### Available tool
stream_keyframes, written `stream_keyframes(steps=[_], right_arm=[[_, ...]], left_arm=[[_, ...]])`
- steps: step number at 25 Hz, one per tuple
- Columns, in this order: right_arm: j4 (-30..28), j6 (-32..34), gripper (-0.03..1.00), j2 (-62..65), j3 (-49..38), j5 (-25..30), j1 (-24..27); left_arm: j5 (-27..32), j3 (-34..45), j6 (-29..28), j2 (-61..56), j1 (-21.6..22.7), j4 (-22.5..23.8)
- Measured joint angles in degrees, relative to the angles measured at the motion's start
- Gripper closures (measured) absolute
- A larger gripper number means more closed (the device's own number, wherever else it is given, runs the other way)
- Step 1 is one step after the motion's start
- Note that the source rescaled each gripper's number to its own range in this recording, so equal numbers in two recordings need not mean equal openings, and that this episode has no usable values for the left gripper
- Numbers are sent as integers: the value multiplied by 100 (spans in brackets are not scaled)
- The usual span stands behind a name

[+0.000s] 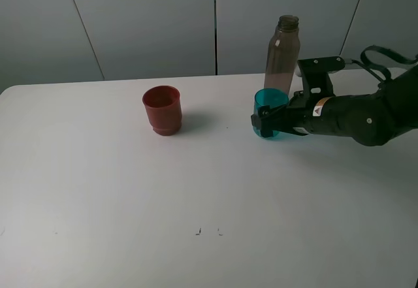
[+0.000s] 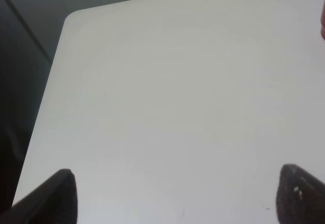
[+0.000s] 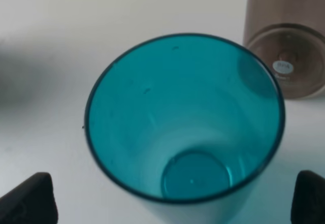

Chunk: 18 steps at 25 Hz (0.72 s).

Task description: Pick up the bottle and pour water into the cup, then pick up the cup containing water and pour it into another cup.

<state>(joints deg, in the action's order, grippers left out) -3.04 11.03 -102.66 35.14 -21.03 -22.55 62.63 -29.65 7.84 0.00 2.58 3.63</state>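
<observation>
a: since the bottle [image 1: 283, 54] is standing upright on the table [image 1: 98, 190] behind the teal cup, and nobody is holding it, which stage are we looking at?

b: i'm judging it as the second half. going left to right in the high view: the left arm is not showing there at all; the red cup [image 1: 162, 110] is sitting alone left of centre, apparently waiting to receive; the teal cup [image 1: 270, 113] is standing well to its right, with the right gripper [image 1: 266, 122] reaching in around it.

a: is water showing in the teal cup?

b: the right wrist view is looking straight down into the teal cup [image 3: 184, 117], and i cannot tell; the bottom is looking glossy, nothing more. so whether the first pour is done is a guess from the layout. the pour into the red cup is clearly not done.

a: and the jaws?

b: the left gripper [image 2: 177, 196] is hanging over bare table with its jaws spread wide, holding nothing. the right one's fingertips are showing well out on either side of the cup, so they are straddling it. whether they are already pressing its wall, i cannot tell. the cup is looking upright, seemingly resting on the table.
</observation>
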Motion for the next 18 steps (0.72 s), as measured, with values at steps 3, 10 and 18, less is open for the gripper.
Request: stream_keyframes(steps=[3, 10, 18], right_arm=[[-105, -10, -3, 749, -10, 1341, 0], [-250, -33, -3, 3059, -18, 4041, 0], [-231, -259, -3, 6028, -24, 6903, 0]], left_arm=[[0, 0, 0, 0, 0, 0], [0, 0, 0, 0, 0, 0], [0, 0, 0, 0, 0, 11]])
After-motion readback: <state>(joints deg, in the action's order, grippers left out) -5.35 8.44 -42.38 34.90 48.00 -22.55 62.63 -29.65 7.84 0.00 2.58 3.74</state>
